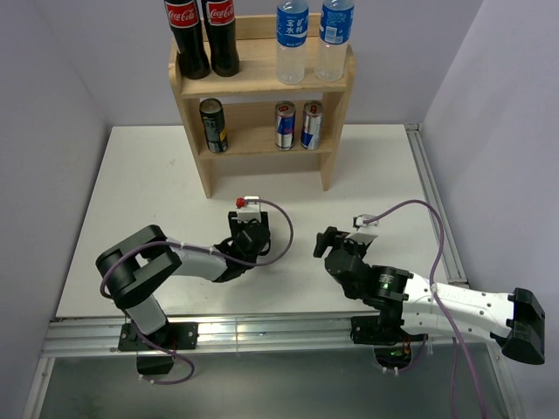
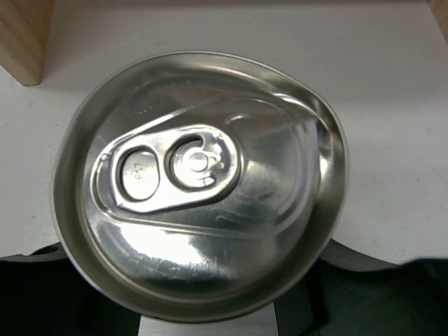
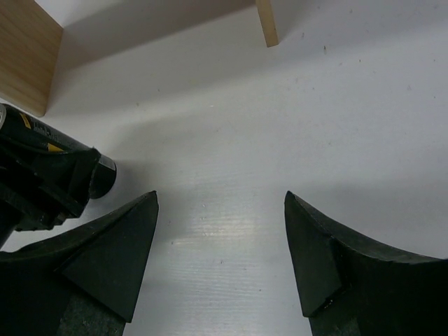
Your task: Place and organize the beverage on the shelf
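Observation:
The wooden shelf (image 1: 262, 85) stands at the table's far side. Its top tier holds two dark cola bottles (image 1: 202, 35) and two water bottles (image 1: 313, 37). Its lower tier holds a dark can (image 1: 213, 125) and two blue-silver cans (image 1: 298, 125). My left gripper (image 1: 249, 237) is shut on a second dark can, low over the table in front of the shelf. That can's silver top (image 2: 199, 182) fills the left wrist view, and its dark body (image 3: 38, 136) shows in the right wrist view. My right gripper (image 1: 327, 243) (image 3: 220, 199) is open and empty, just right of it.
The shelf's left foot (image 2: 24, 35) shows close beyond the held can. The shelf's side panel (image 3: 24, 56) and right foot (image 3: 266, 21) lie ahead of the right gripper. A metal rail (image 1: 262, 332) runs along the table's near edge.

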You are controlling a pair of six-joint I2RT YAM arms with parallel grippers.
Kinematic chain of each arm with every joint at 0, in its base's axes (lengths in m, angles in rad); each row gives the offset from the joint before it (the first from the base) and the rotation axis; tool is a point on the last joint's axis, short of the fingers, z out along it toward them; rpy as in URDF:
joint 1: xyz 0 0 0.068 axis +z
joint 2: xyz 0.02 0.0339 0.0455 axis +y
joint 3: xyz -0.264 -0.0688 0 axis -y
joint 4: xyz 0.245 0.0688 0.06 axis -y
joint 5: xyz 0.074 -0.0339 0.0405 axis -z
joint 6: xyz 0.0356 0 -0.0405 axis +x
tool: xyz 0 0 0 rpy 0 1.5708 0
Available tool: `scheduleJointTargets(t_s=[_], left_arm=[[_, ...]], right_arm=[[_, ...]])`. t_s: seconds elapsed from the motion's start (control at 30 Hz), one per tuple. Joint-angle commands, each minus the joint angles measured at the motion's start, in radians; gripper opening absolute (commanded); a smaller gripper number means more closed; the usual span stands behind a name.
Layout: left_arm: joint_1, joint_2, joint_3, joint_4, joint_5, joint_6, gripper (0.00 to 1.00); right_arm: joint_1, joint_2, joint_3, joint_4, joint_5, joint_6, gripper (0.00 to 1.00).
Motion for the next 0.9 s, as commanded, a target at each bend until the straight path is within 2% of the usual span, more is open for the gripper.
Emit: scheduleJointTargets(t_s=[0.0,0.03,0.23,0.33,0.47,0.6,0.87], left_arm=[[0.009,-0.042,0.048,0.012,-0.049,0.024,0.04],[0.009,-0.062,0.072,-0.015,-0.052,0.034,0.0],[0.026,-0.215,0.319,-0.31,-0.07,0.141,0.0],[0.069,-0.246,0.46,-0.405,-0.015,0.176,0.0],[0.132,-0.235,0.609,-0.442,0.055,0.231,0.0],[0.195,-0.156,0.764,-0.474,0.101,0.27,0.0],[0.311,-0.036,0.884,-0.462,0.2,0.282,0.0]], right_arm=[[-0.007,-0.016,-0.006,0.019,0.038,0.021,0.8],[-0.005,-0.016,-0.008,0.017,0.041,0.021,0.8],[-0.007,-0.016,-0.012,0.036,0.039,0.011,0.8],[-0.008,-0.014,-0.014,0.045,0.039,0.005,0.8],[-0.01,-0.016,-0.014,0.054,0.036,-0.001,0.8],[-0.01,-0.025,-0.017,0.05,0.041,-0.001,0.8],[-0.01,-0.062,-0.025,0.023,0.051,0.01,0.8]])
